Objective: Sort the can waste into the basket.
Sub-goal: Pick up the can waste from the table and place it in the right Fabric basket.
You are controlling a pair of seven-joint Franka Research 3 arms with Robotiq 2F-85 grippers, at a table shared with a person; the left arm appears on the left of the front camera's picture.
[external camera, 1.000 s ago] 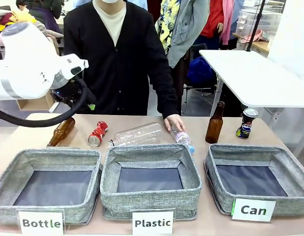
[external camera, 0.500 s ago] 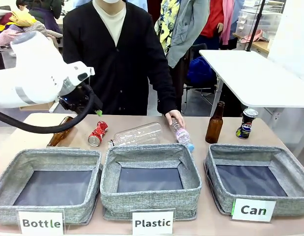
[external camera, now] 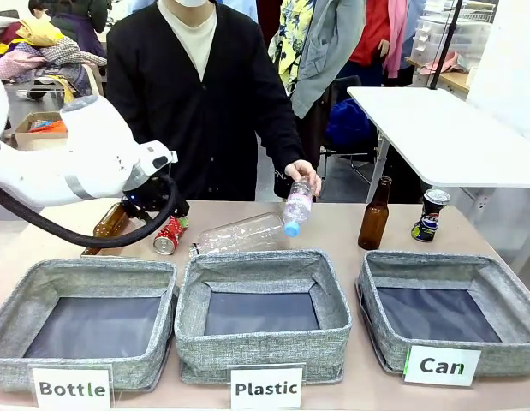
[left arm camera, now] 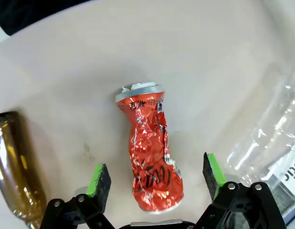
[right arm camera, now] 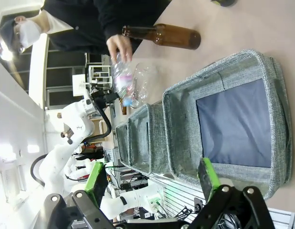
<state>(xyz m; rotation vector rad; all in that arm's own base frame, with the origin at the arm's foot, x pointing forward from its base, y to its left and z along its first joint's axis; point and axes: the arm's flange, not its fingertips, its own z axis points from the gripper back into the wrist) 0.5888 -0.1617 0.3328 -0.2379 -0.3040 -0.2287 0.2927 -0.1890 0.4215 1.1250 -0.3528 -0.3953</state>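
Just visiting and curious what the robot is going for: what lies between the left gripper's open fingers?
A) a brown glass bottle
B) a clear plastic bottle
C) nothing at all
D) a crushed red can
D: the left wrist view shows the crushed red can lying inside the open left gripper, with a gap on either side.

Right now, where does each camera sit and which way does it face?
Front: fixed between arms, faces the person across the table; left arm shows at left.
Left wrist: looks down the open left gripper at the crushed red can.
Right wrist: rolled sideways, open right gripper facing the Can basket.
Shared: front and left wrist see the red can.
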